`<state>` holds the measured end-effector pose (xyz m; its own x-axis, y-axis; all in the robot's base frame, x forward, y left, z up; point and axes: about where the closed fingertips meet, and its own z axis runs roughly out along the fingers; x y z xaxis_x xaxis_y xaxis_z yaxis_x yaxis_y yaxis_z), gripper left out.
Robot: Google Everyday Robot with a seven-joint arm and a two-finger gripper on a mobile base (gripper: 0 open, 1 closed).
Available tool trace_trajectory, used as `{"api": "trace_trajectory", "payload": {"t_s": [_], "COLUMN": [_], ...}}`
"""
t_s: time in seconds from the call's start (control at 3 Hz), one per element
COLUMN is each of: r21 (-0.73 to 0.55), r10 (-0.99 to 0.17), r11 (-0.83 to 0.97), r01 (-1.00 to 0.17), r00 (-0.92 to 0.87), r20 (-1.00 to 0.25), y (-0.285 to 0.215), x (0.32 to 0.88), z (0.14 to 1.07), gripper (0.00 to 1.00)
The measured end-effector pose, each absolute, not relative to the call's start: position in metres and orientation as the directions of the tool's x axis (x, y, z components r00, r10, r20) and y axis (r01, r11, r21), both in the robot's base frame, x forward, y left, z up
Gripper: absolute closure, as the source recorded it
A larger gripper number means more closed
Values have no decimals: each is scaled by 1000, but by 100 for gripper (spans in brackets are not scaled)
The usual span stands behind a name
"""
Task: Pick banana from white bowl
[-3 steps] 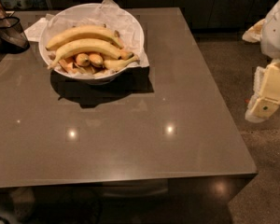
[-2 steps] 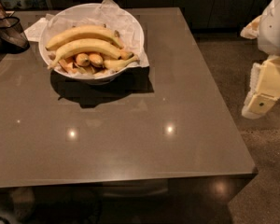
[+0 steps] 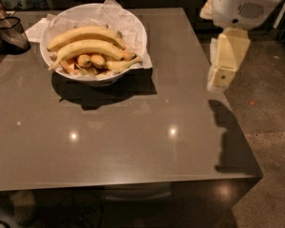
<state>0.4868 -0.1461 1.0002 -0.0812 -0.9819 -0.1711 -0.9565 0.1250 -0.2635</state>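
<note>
The slender banana (image 3: 88, 48) lay across the white bowl (image 3: 143, 32) at the table's (image 3: 133, 141) far left. It was wedged between the thicker banana (image 3: 83, 32) behind and the stubby bananas (image 3: 92, 61) in front, so a grasp risked catching a neighbour or snagging the crinkled paper liner (image 3: 114, 11). The gripper (image 3: 219, 77), fully open, hung well apart over the table's right edge, having moved left from beside it a second earlier.

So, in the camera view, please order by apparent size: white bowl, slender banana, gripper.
1. white bowl
2-3. banana and gripper look alike: banana longer, gripper bulkier.
The gripper hangs beside the table's right edge.
</note>
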Motion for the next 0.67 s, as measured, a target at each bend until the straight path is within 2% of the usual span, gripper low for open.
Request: {"api": "trace_trajectory", "payload": {"t_s": [0.67], "r21": [-260], "r10": [-976], "r11": [98], "r01": [-961], "r00": [-41], "r20": [-216], "y": [-129], "x": [502], "z": [997], "gripper": [0]}}
